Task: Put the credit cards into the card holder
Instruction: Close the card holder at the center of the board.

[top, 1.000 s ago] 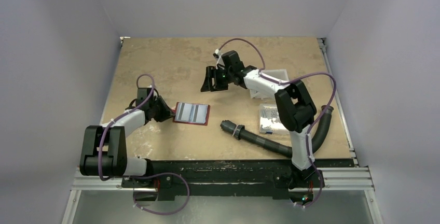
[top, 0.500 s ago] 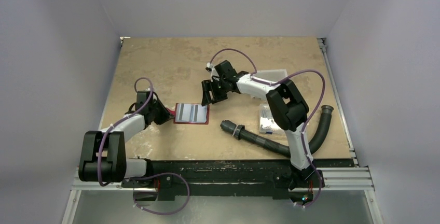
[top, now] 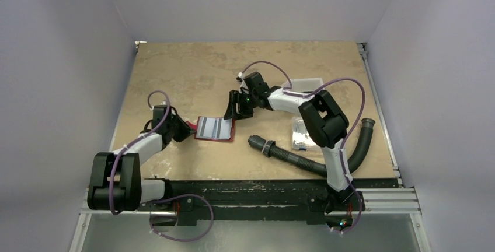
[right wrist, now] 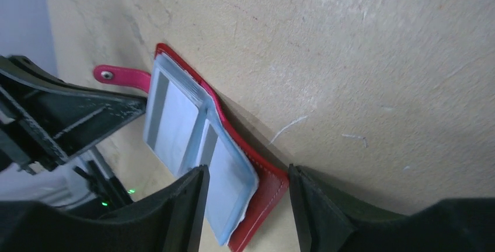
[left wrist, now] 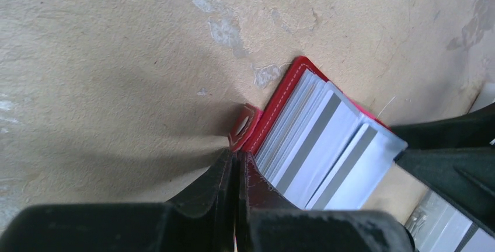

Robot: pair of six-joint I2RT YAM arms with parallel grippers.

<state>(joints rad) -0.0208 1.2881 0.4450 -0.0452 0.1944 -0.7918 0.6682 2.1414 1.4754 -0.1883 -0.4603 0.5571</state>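
Fingers of my left gripper (left wrist: 236,167) pinched together at card holder (top: 215,129) tab (left wrist: 244,125); right gripper (right wrist: 245,196) jaws apart, straddling its corner.

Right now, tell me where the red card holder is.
In the top view the card holder lies open on the table, left of centre, between the two grippers: the left gripper is shut at its tab, the right gripper at its far-right corner.
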